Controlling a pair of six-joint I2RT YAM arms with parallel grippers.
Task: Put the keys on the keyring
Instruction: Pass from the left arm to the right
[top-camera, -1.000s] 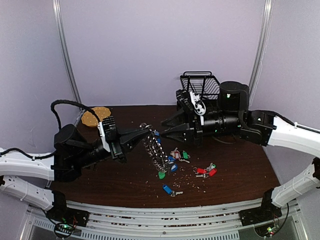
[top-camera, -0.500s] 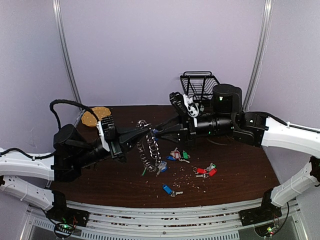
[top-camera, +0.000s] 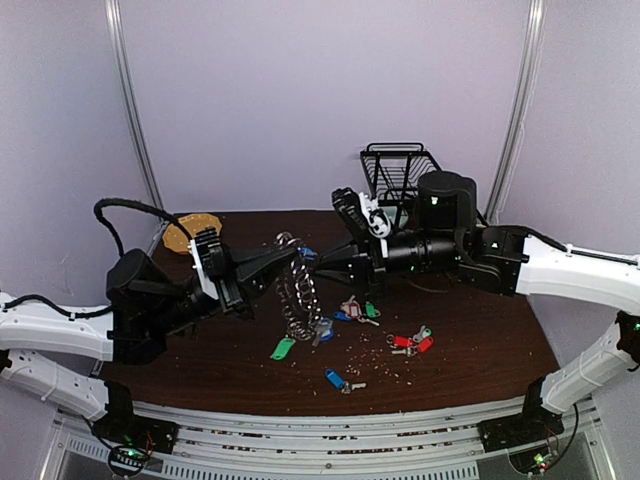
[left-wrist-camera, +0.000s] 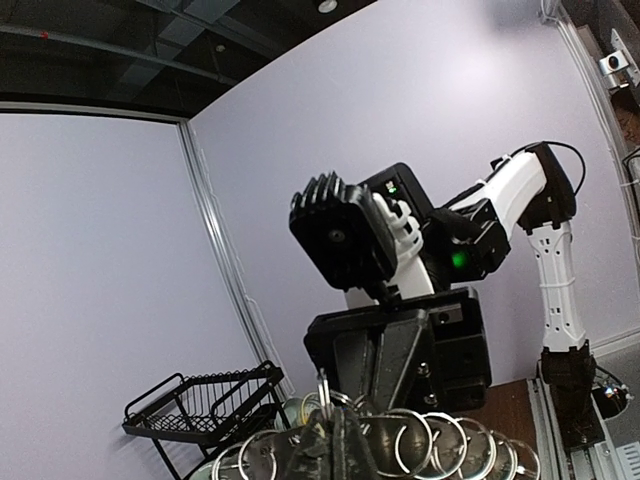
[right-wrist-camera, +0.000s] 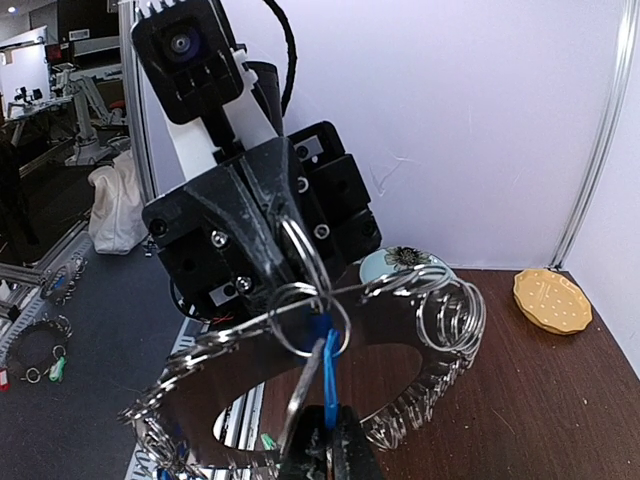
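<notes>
Above the middle of the bench (top-camera: 480, 330) our left hand (top-camera: 280, 258) grips the top of the dangling keyring (top-camera: 297, 300), our right hand (top-camera: 322, 264) is pinched shut on a blue-tagged key (right-wrist-camera: 329, 378) at its rings, and we see loose keys (top-camera: 410, 343) lying below.

A dark brown table (top-camera: 490, 350) bears a black wire rack (top-camera: 400, 165) at its far edge and a tan disc (top-camera: 188, 233) in the far left corner. Mid-table lie keys (top-camera: 355, 308), among them a green-tagged key (top-camera: 283, 348), a blue-tagged key (top-camera: 337, 380) and a red-tagged pair (top-camera: 410, 342). Pale crumbs (top-camera: 385, 362) are scattered among them.

Black wire rack (top-camera: 398, 168), tan coaster (top-camera: 184, 234)
</notes>
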